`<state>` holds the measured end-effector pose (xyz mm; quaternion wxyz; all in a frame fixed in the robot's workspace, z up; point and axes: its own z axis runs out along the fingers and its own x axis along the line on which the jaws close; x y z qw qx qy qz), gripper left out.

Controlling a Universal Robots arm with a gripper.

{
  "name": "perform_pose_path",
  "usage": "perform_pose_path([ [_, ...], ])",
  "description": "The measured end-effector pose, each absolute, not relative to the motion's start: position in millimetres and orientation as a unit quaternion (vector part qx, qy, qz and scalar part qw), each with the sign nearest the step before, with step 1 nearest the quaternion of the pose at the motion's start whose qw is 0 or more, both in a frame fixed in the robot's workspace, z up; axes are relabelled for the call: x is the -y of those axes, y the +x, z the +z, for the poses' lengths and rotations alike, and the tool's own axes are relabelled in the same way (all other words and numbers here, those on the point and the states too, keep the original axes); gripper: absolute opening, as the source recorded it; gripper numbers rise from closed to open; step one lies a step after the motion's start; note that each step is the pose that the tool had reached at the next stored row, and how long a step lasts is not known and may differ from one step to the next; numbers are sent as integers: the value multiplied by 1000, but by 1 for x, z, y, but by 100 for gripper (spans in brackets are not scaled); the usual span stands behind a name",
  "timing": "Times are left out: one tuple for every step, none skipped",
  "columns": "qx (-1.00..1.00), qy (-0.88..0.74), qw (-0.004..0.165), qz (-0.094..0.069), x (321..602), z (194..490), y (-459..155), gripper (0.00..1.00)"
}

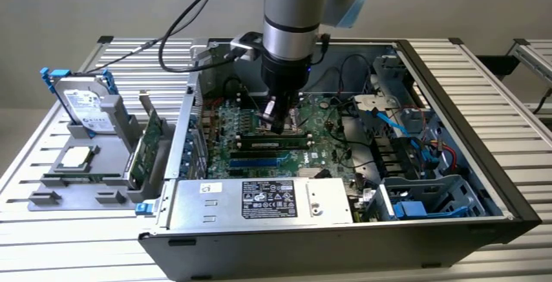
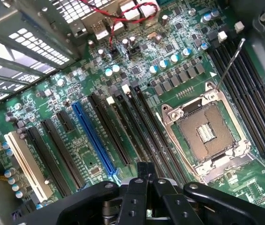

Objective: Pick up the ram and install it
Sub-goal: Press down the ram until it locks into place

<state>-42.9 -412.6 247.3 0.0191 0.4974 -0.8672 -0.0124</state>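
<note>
The black two-fingered gripper point(image 1: 278, 125) is hanging fully closed, gripping nothing, just above the long green ram stick point(image 1: 274, 143) sitting in the green motherboard point(image 2: 179, 61), its fingertips hard to distinguish.

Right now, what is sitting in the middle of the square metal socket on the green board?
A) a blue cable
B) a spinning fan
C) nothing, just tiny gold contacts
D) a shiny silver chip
C: in the wrist view the CPU socket lies bare inside its metal frame, with rows of contacts and no chip, fan or cable on it.
</note>
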Motion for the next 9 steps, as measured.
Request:
perform_pose_path([
  [871,491,19,-12,413,247,-43,11],
  [874,485,19,-12,413,246,-43,11],
  [878,478,19,-13,413,246,-43,11],
  [882,471,18,-13,413,246,-43,11],
  [885,465,18,-13,413,245,-43,11],
  [889,458,18,-13,413,245,-43,11],
  [892,452,18,-13,413,244,-43,11],
  [895,445,18,-12,413,244,-43,11],
  [898,439,18,-12,413,243,-43,11],
])
